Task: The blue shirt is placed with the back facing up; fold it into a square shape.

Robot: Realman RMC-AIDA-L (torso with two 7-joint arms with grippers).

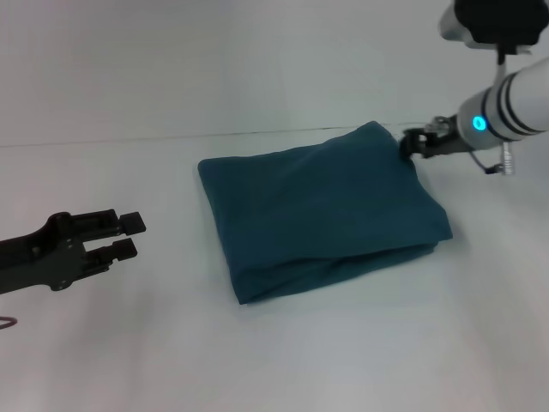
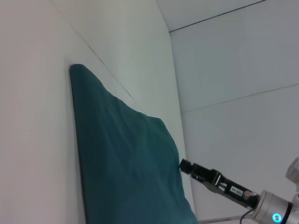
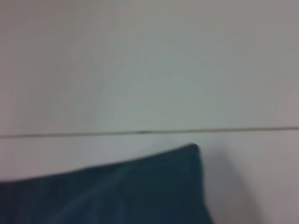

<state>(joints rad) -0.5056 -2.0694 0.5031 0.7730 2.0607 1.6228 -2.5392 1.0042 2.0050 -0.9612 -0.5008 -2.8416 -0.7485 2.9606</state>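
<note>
1. My right jaws (image 1: 407, 144) sit at the far right corner of the blue shirt (image 1: 322, 209), just above its edge. They are neither clenched on the cloth nor resting against it.
2. My left jaws (image 1: 129, 236) hang released, both fingers parted with nothing between them, well above the white counter (image 1: 103, 343) and well apart from the shirt's left edge.
3. Outward from my right jaws the shirt lies as a thick, nearly square bundle, several layers stacked, plain side up. The fold looks close to finished, in my judgement.
4. It should handle as soft, light cotton: limp, no stiffness, likely to sag and unfold if lifted by one corner alone. It will not slip much on itself, but the layers can shear apart.
5. To adjust it, I would pinch all the layers together at a corner or along a folded edge, and drag low across the counter, not lift.
6. The edge nearest me shows layers gaping slightly; that is where a tidy-up would go.
</note>
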